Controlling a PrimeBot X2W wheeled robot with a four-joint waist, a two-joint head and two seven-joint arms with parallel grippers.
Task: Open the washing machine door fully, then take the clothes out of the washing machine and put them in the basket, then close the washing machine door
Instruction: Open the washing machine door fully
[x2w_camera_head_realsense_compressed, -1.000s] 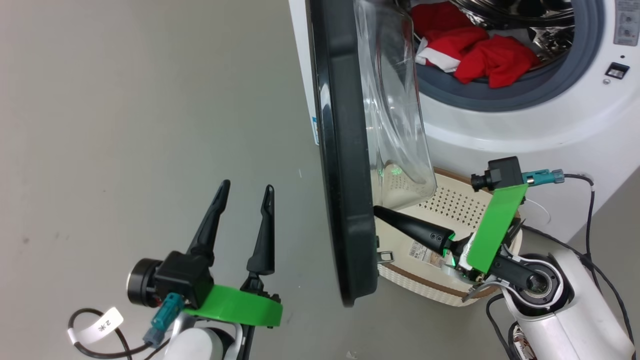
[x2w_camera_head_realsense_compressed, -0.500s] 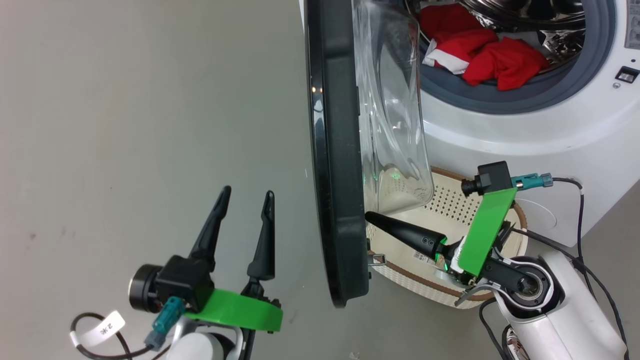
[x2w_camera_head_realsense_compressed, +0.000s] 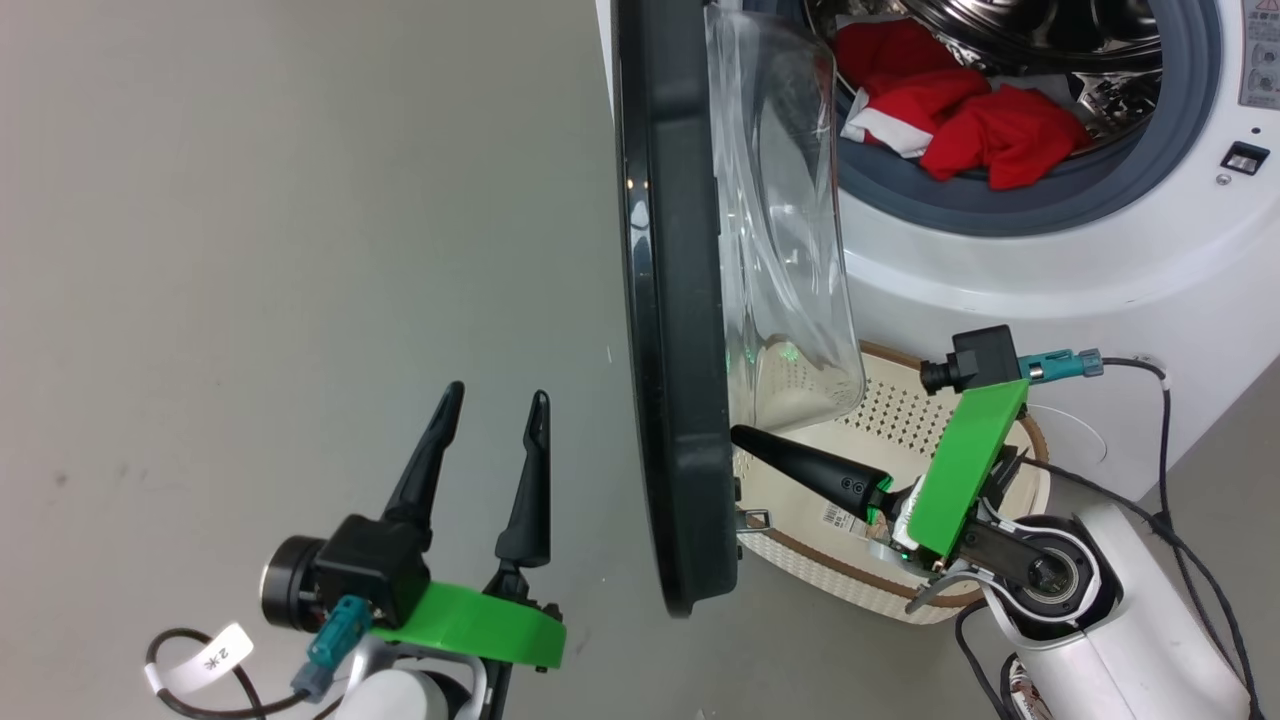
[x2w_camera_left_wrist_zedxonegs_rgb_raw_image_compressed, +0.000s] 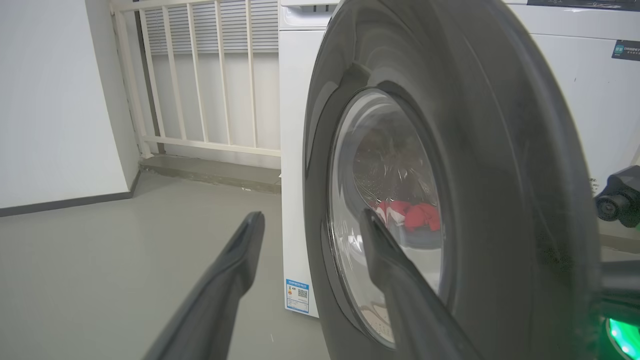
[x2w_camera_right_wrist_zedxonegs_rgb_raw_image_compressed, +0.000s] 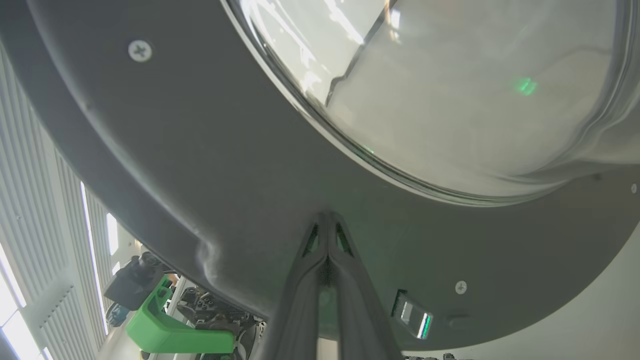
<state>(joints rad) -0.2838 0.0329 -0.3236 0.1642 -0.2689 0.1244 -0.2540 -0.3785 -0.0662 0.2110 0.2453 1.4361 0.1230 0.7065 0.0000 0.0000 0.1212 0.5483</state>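
Observation:
The washing machine (x2w_camera_head_realsense_compressed: 1050, 290) stands at the upper right, its drum holding the red clothes (x2w_camera_head_realsense_compressed: 980, 120). The washing machine door (x2w_camera_head_realsense_compressed: 670, 300) hangs open, edge-on to my head view, its glass bowl (x2w_camera_head_realsense_compressed: 790, 250) bulging to the right. My right gripper (x2w_camera_head_realsense_compressed: 738, 432) is shut with nothing in it, and its tip presses the door's inner rim (x2w_camera_right_wrist_zedxonegs_rgb_raw_image_compressed: 200, 150) just below the glass (x2w_camera_right_wrist_zedxonegs_rgb_raw_image_compressed: 450, 90). The basket (x2w_camera_head_realsense_compressed: 830, 570) sits on the floor under that arm. My left gripper (x2w_camera_head_realsense_compressed: 497, 395) is open and empty, left of the door. Through the door glass the left wrist view shows the clothes (x2w_camera_left_wrist_zedxonegs_rgb_raw_image_compressed: 410, 215).
Grey floor (x2w_camera_head_realsense_compressed: 250, 250) spreads to the left of the door. A white barred railing (x2w_camera_left_wrist_zedxonegs_rgb_raw_image_compressed: 200, 75) and a wall (x2w_camera_left_wrist_zedxonegs_rgb_raw_image_compressed: 50, 100) stand behind the machine's side, which bears a blue label (x2w_camera_left_wrist_zedxonegs_rgb_raw_image_compressed: 297, 295). Cables (x2w_camera_head_realsense_compressed: 1170, 450) trail by my right arm. The door latch (x2w_camera_head_realsense_compressed: 752, 518) juts towards the basket.
My right gripper has pushed a little further left against the door's inner side, and the door has swung slightly wider. The head view has shifted a little. The left arm has not moved.

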